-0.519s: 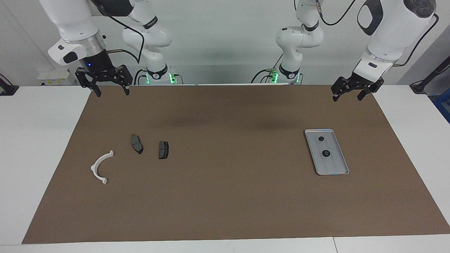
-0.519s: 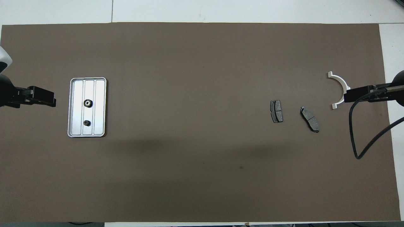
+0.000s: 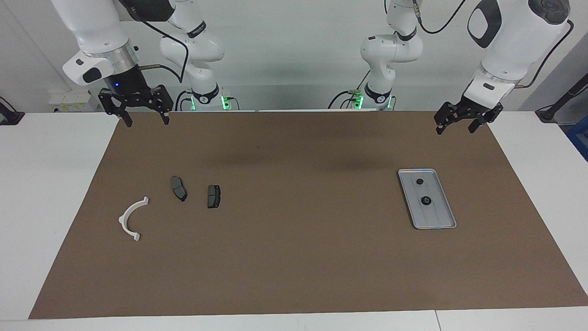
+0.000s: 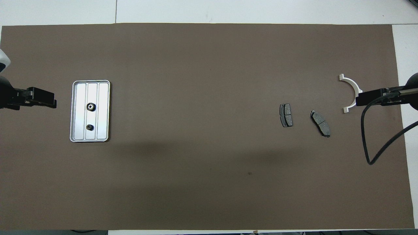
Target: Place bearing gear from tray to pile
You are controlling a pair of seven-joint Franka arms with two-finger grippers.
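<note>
The silver-grey ridged tray lies on the brown mat toward the left arm's end. Two small dark round parts sit in it. The larger, toothed one is the bearing gear, and the smaller part lies nearer the robots. The pile is two dark brake pads and a white half-ring bracket toward the right arm's end. My left gripper hangs open and empty over the mat's edge, apart from the tray. My right gripper hangs open and empty.
The brown mat covers most of the white table. A black cable loops down from the right arm over the mat's end, beside the bracket. Both arm bases stand at the robots' edge of the table.
The left gripper has shifted very slightly outward, toward its end of the table. The right arm and all parts have not moved.
</note>
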